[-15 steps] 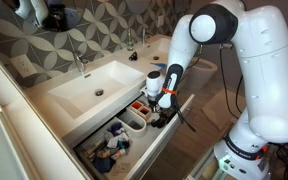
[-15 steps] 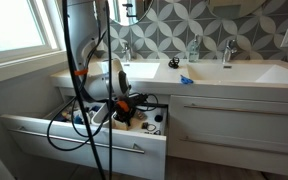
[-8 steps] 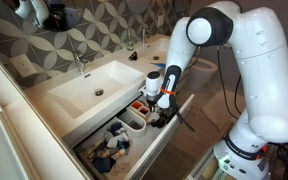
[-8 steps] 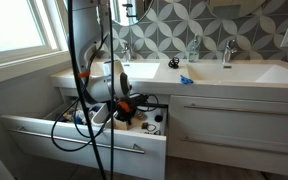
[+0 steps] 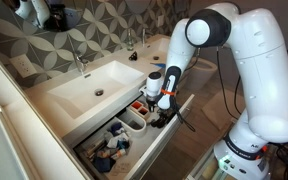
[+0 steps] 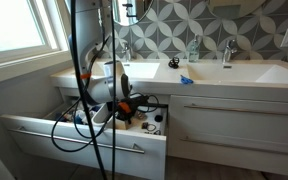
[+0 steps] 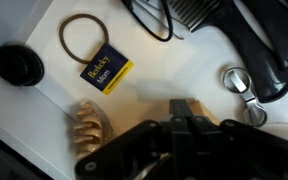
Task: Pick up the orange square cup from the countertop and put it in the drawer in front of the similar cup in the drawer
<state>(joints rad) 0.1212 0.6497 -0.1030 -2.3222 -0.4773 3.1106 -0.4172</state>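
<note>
My gripper (image 7: 184, 108) is low inside the open white drawer (image 5: 164, 138), which also shows in an exterior view (image 6: 84, 140). Its black fingers are pressed together, and a small tan-orange edge, the orange square cup (image 7: 207, 116), shows at their tips. An orange-red patch, the similar cup (image 5: 139, 104), sits in the drawer just beside the gripper (image 5: 162, 108). The gripper tips show in an exterior view (image 6: 119, 105). No orange cup shows on the white countertop (image 6: 156, 80).
On the drawer floor lie a hair tie with a yellow-blue card (image 7: 106, 73), a black round lid (image 7: 17, 65), a tan claw clip (image 7: 89, 128), a metal piece (image 7: 239, 80) and a black comb (image 7: 254, 45). White organizer bins (image 5: 134, 121) and toiletries (image 5: 111, 150) fill the drawer's other end.
</note>
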